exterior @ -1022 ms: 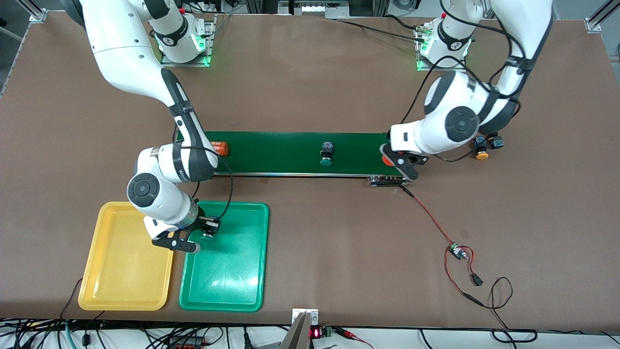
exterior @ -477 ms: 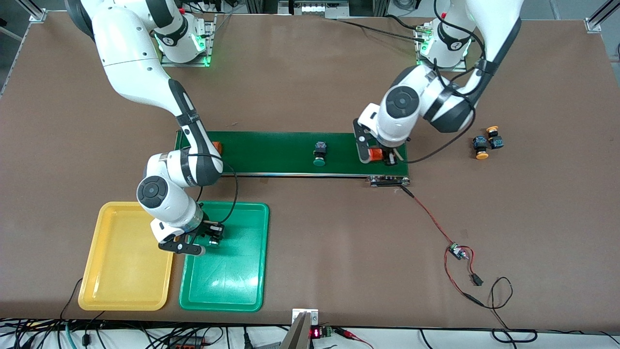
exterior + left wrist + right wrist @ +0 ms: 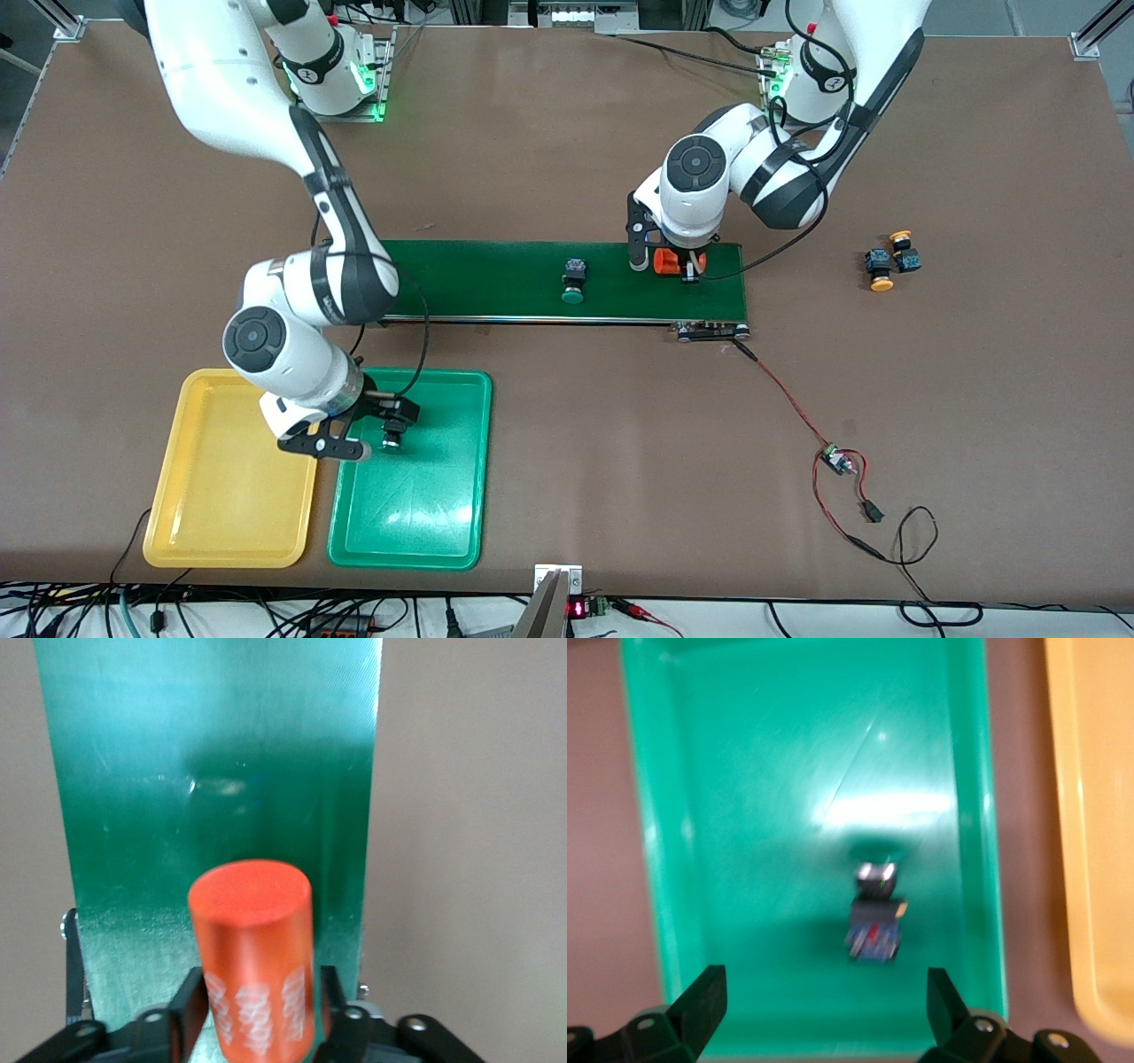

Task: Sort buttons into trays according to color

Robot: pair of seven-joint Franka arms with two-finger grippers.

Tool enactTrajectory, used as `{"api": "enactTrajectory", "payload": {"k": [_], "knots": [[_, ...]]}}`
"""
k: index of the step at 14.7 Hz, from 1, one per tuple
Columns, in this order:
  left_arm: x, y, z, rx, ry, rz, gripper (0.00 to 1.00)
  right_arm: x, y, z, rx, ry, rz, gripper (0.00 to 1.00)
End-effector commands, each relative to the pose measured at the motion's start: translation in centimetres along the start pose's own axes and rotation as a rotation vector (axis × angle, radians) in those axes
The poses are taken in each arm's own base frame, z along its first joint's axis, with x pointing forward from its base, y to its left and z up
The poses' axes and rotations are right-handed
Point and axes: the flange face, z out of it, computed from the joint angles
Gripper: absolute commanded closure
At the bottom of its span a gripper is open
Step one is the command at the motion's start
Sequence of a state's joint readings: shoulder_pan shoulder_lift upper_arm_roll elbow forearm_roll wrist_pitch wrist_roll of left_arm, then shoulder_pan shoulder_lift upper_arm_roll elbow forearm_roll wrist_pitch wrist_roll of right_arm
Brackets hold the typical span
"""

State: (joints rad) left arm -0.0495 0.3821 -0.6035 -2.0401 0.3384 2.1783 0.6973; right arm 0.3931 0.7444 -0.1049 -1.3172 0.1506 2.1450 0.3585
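The right gripper (image 3: pixel 376 436) is hanging over the green tray (image 3: pixel 443 523), and its jaws, clenched on a green-capped button (image 3: pixel 874 926) a second ago, are now spread wide. The button is lying in the tray between and below the parted fingers, touching neither — one green piece is sorted, as far as I can judge.

The left gripper (image 3: pixel 666 262) is coming along the dark green belt (image 3: pixel 496 275) from the left arm's end, and it is now sitting low over the belt with an orange cylinder (image 3: pixel 254 957) between its fingers. Its jaws are loosening, yet the wrist view still shows the cylinder upright between both pads, so I read it as still held. It is no button; placing it on the belt is adding nothing to the sorting.

A second green-capped button (image 3: pixel 573 279) is drifting along the belt toward the right arm's end — probably the next pick. Two yellow-capped buttons (image 3: pixel 889 260) are lying together on the bare table near the left arm's end, well apart from the empty yellow tray (image 3: pixel 186 532).

The cylinder carries white print, too blurred to read. No other writing is showing.
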Motion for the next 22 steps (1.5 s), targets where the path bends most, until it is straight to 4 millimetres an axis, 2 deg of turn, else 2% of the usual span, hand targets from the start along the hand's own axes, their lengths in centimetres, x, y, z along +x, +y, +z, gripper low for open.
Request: {"api": "enactTrajectory", "payload": {"k": [1, 4, 6, 10, 13, 15, 17, 18, 20, 22], "knots": [[-0.5, -0.6, -0.8, 0.041, -0.003, 0.020, 0.00, -3.2, -3.2, -3.6, -0.012, -0.041, 0.015, 0.00], [-1.9, -1.4, -3.2, 0.077, -0.010, -0.018, 0.00, -7.2, -6.9, -5.4, -0.020, -0.078, -0.009, 0.00], [-4.9, -2.5, -5.2, 0.084, -0.039, -0.081, 0.00, -10.7, -9.6, -6.2, -0.023, -0.094, -0.011, 0.00], [-13.2, -4.8, -8.1, 0.081, -0.109, -0.346, 0.00, -16.2, -12.7, -7.1, -0.039, -0.124, 0.032, 0.00], [-18.4, -6.5, -9.2, 0.090, -0.098, -0.603, 0.00, -20.6, -16.0, -5.6, -0.061, -0.138, 0.049, 0.00], [-21.8, -7.8, -9.3, 0.038, -0.036, -0.825, 0.00, -21.9, -17.0, -4.9, -0.070, -0.148, 0.041, 0.00], [-26.3, -8.8, -8.7, 0.012, -0.023, -1.038, 0.00, -23.3, -17.8, -3.4, -0.085, -0.163, 0.024, 0.00], [-28.4, -9.3, -8.6, -0.008, -0.006, -1.161, 0.00, -23.4, -17.8, -2.7, -0.092, -0.167, 0.024, 0.00], [-32.3, -9.7, -7.6, -0.036, -0.008, -1.311, 0.00, -23.4, -17.9, -0.9, -0.093, -0.165, 0.026, 0.00], [-36.2, -9.9, -5.6, -0.063, -0.033, -1.386, 0.00, -23.6, -18.2, 1.1, -0.100, -0.165, 0.019, 0.00]]}}
